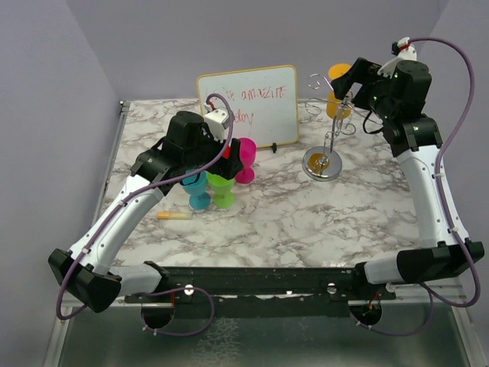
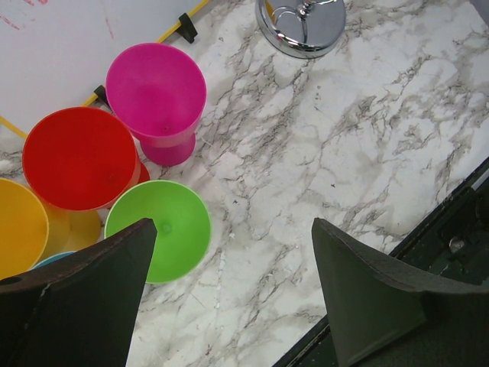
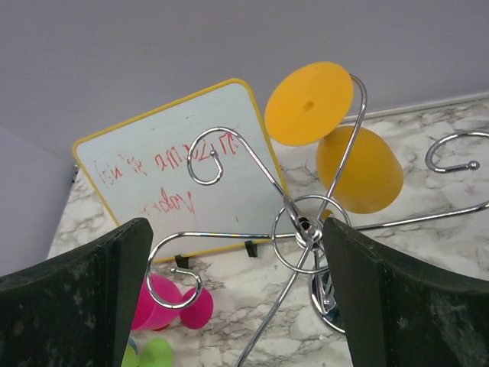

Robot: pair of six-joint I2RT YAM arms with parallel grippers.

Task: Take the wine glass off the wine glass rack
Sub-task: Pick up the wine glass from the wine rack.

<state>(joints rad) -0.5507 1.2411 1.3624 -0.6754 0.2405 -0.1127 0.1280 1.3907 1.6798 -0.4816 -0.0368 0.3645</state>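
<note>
An orange wine glass (image 3: 359,170) hangs upside down by its round foot (image 3: 309,103) from a curled arm of the silver wire wine glass rack (image 3: 306,225). The rack's shiny round base (image 1: 323,163) stands on the marble table. My right gripper (image 3: 235,229) is open above the rack's hub, beside the glass, and holds nothing. In the top view it hovers at the rack's top (image 1: 344,79). My left gripper (image 2: 233,229) is open and empty above bare marble, next to a green cup (image 2: 164,229).
Pink (image 2: 157,92), red (image 2: 80,157) and orange (image 2: 19,225) cups stand clustered with the green one near a yellow-framed whiteboard (image 1: 248,103). A yellow marker (image 1: 174,215) lies on the table in front of the cups. The rack's other curled arms (image 3: 172,294) carry nothing.
</note>
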